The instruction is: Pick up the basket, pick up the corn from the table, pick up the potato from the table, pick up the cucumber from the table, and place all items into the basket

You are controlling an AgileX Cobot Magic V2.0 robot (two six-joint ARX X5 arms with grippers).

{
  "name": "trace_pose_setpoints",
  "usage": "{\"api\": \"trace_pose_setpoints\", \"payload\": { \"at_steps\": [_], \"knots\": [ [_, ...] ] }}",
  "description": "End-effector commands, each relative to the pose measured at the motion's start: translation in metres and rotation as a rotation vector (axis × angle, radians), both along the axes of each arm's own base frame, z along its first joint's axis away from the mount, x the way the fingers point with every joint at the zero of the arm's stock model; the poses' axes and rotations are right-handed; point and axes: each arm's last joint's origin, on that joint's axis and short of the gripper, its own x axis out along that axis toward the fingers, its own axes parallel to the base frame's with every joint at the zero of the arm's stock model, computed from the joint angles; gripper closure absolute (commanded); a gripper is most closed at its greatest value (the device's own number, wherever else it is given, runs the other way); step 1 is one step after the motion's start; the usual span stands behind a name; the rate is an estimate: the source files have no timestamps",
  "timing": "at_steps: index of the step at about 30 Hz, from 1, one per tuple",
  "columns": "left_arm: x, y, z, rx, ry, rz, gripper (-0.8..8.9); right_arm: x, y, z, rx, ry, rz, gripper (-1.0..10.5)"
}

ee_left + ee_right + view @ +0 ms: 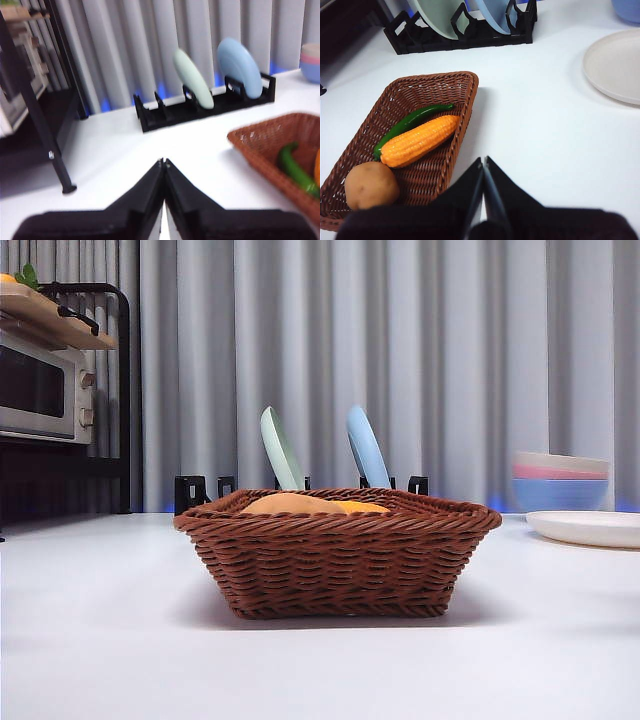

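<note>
The brown wicker basket (338, 552) stands on the white table, centre of the front view. Inside it lie the corn (419, 140), the green cucumber (410, 123) beside it, and the tan potato (371, 185) at one end. The front view shows only the tan potato top (285, 505) and an orange sliver of corn (365, 507) above the rim. My right gripper (483, 162) hovers shut and empty above the table beside the basket (447, 160). My left gripper (163, 163) is shut and empty, away from the basket (260, 145), with the cucumber (295, 167) visible inside.
A black dish rack (200, 490) holding a green plate (281, 448) and a blue plate (366, 447) stands behind the basket. Stacked bowls (560, 480) and a white plate (588, 528) sit at the right. A microwave (45, 390) on a black shelf stands at the left.
</note>
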Motion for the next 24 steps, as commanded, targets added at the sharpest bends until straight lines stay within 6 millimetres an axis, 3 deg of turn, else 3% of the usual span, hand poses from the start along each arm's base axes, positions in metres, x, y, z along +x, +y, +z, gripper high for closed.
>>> {"api": "trace_pose_setpoints", "payload": {
  "at_steps": [1, 5, 9, 24],
  "knots": [
    [0.002, 0.002, -0.029, 0.012, 0.011, 0.013, 8.17, 0.000, 0.000, -0.001, 0.007, 0.002, -0.006, 9.5],
    [0.003, 0.006, -0.059, 0.003, 0.032, 0.052, 8.17, 0.000, 0.000, -0.001, 0.007, 0.002, -0.006, 9.5],
    [0.004, 0.008, -0.074, 0.003, 0.053, 0.077, 8.17, 0.000, 0.000, -0.001, 0.007, 0.002, -0.006, 9.5],
    [0.004, 0.010, -0.085, 0.012, 0.142, 0.096, 8.17, 0.000, 0.000, -0.001, 0.006, 0.003, -0.006, 9.5]
  ]
}}
